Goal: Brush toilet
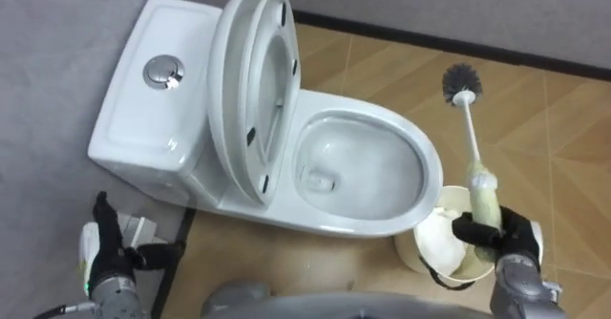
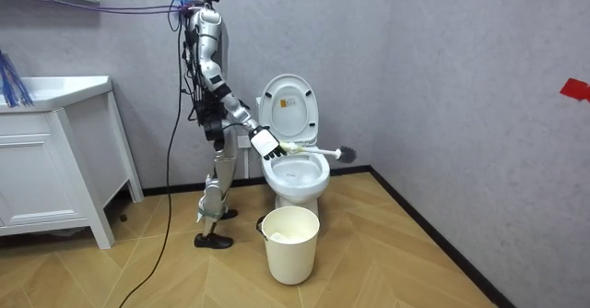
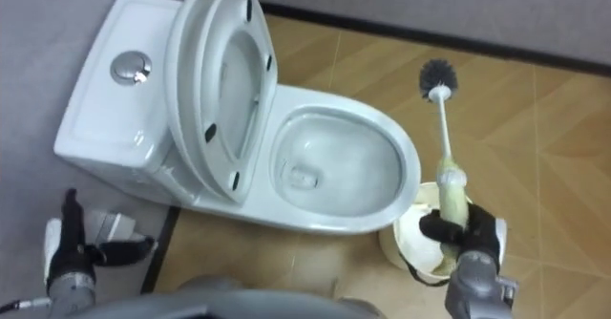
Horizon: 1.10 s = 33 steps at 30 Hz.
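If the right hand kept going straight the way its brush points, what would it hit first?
Likely the wall's dark baseboard: the right hand aims the brush over bare floor, beside the toilet bowl, not into it. Depth is uncertain.

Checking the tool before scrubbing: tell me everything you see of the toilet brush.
The toilet brush has a round dark bristle head, a thin white shaft and a thicker pale yellowish grip, plastic-looking. The right hand is curled round the grip. The brush head hangs in the air beside the toilet bowl, over the floor, not in it.
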### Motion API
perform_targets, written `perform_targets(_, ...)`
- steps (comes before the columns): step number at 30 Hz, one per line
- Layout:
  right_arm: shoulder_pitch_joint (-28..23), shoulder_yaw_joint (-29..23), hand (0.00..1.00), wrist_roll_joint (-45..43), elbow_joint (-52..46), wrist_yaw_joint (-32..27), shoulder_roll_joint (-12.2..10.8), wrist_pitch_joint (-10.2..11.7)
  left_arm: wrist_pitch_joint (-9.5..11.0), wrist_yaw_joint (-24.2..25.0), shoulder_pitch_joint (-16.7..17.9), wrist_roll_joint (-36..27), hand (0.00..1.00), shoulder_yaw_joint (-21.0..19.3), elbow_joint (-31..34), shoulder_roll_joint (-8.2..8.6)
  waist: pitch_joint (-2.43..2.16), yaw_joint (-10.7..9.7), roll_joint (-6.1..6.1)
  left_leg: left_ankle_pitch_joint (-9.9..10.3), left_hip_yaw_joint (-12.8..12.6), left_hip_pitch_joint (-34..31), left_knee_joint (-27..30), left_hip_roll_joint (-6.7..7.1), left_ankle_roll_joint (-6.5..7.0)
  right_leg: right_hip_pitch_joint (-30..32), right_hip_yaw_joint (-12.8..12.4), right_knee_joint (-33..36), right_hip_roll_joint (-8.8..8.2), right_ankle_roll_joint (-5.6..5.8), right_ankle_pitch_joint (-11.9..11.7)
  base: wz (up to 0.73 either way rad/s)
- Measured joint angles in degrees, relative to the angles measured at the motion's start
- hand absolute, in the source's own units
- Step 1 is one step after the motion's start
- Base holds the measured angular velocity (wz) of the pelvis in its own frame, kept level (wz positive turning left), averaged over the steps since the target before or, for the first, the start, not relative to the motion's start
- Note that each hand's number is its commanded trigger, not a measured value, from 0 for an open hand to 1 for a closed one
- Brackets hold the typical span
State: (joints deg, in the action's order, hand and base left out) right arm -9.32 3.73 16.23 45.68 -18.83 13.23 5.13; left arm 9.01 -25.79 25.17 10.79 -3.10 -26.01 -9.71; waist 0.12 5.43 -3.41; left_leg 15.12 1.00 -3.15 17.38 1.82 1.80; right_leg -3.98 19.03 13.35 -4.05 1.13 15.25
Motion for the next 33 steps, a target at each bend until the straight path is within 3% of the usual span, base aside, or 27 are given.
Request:
perform_targets(6,-1.2,0.0,1.0,-2.1,0.7,0.8,-0.9,1.1,1.2,-5.3,1.4,5.4,0.0,-0.4,10.0,0.21,0.26,1.2,-1.12,0.0,1.4,1.9,0.0,0.18,-0.01,-3.0,0.1,-2.0,0.16,0.24,-0.1,0.14)
perform_targets(12,-1.2,0.0,1.0,-4.6,1.8,3.1,-2.4,1.3,3.7,-7.7,1.1,8.5,0.0,-0.5,16.0,0.24,0.33,1.3,-1.36,0.0,2.4,1.7,0.1,0.76,-0.01,-3.4,-0.3,-2.7,0.25,0.24,-0.1,0.06)
perform_targets(15,-0.9,0.0,1.0,-5.1,4.3,4.8,-2.4,1.8,5.0,-8.4,0.3,10.5,0.0,-0.4,16.4,0.21,0.3,1.3,-1.35,0.0,2.4,1.7,0.2,0.84,0.0,-3.4,-0.3,-2.7,0.16,0.25,-0.2,0.0)
perform_targets(22,-0.7,-0.6,1.0,-9.0,11.9,7.2,-2.3,2.4,5.3,-10.1,-1.0,20.3,0.0,-0.6,17.8,-0.11,0.15,1.2,-1.12,0.0,2.4,1.7,0.6,0.87,0.01,-3.5,-0.3,-2.7,0.17,0.28,-0.4,0.0)
perform_targets(27,-0.8,-0.6,1.0,-13.3,12.2,10.5,-1.8,2.4,5.5,-9.9,-2.3,25.2,0.0,0.5,18.5,-0.12,-0.18,1.0,-0.37,0.0,1.9,0.8,1.3,0.76,0.04,-2.9,-0.4,-2.5,0.2,0.16,-0.4,-0.01)
perform_targets(30,-0.5,-0.6,1.0,-16.1,12.2,11.9,-1.7,2.4,5.6,-9.3,-2.6,25.7,0.0,2.6,17.5,-0.64,-0.29,0.7,-0.24,-0.1,1.7,0.9,1.3,0.79,0.13,-2.8,-0.9,-2.4,0.15,0.16,-0.5,-0.02)
perform_targets(33,0.6,-0.6,1.0,-19.3,12.1,13.5,-1.6,2.4,5.2,-5.7,-2.7,26.7,0.0,4.6,14.4,-1.47,-0.27,0.5,-0.27,-0.1,1.5,1.1,1.3,0.78,0.19,-2.7,-1.4,-2.2,0.13,0.19,-0.5,-0.05)
